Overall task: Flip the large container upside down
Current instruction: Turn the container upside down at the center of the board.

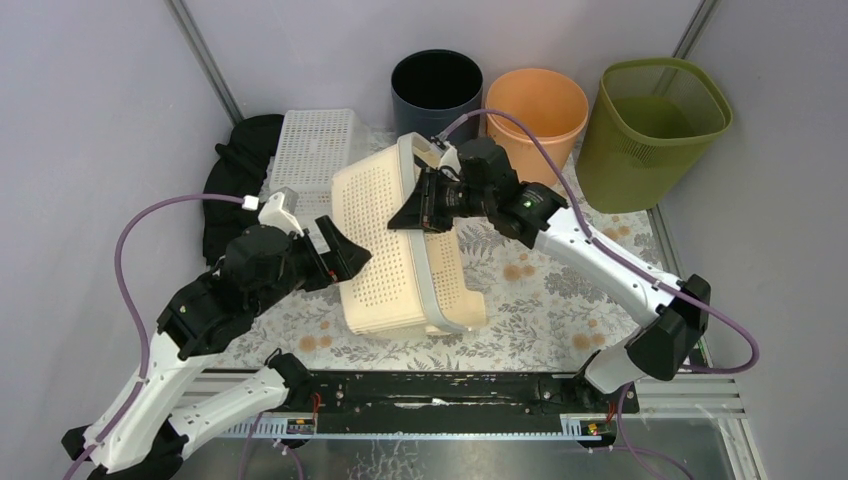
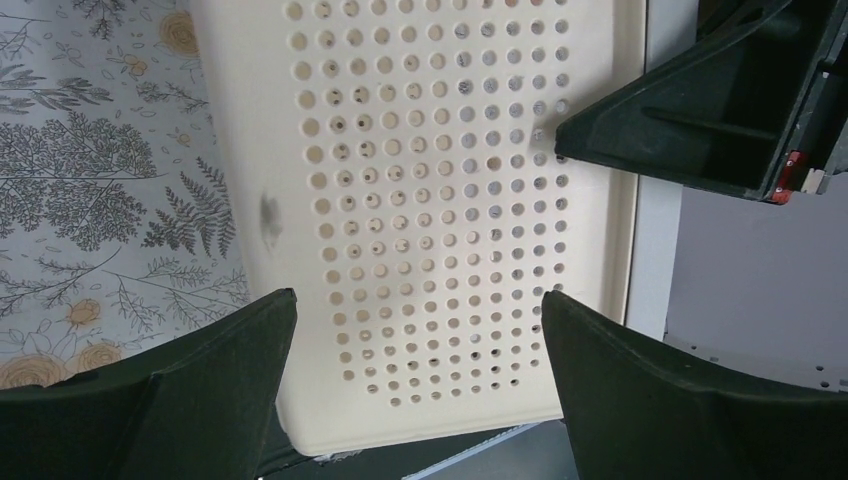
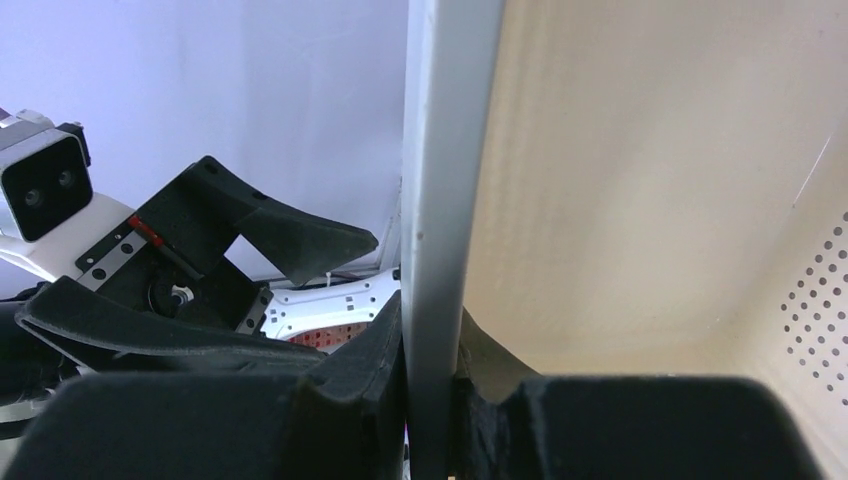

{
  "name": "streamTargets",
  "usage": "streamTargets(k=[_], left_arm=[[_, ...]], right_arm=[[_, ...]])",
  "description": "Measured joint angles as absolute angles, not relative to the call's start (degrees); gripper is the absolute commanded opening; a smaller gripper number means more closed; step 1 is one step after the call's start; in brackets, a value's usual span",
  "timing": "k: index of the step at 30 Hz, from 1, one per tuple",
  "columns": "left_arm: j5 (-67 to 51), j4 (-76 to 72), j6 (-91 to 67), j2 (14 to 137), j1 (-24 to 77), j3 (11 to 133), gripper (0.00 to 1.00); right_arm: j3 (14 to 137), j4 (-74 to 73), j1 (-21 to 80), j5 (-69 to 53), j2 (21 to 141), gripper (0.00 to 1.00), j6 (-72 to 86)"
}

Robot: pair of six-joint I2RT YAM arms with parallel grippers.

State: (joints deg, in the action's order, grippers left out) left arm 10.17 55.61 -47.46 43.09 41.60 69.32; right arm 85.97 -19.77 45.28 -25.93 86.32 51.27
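Floral tablecloth (image 1: 540, 290), grey walls (image 1: 90, 100), tilted container (image 1: 385, 250)

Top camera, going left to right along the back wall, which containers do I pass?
white basket → black bin → orange bin → green bin
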Motion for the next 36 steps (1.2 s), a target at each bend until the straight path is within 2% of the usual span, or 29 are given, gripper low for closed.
streamTargets(k=[18,36], left_arm=[[11.2,57.4,-47.6,42.5,41.6,70.7,1.0],[14.2,57.7,-47.6,41.9,41.6,71.4,1.0]], right_arm=[[82.4,-3.1,49.3,-26.2,91.9,0.0,57.3],[70.1,18.6,50.7,-24.8,92.3,0.0,66.6]])
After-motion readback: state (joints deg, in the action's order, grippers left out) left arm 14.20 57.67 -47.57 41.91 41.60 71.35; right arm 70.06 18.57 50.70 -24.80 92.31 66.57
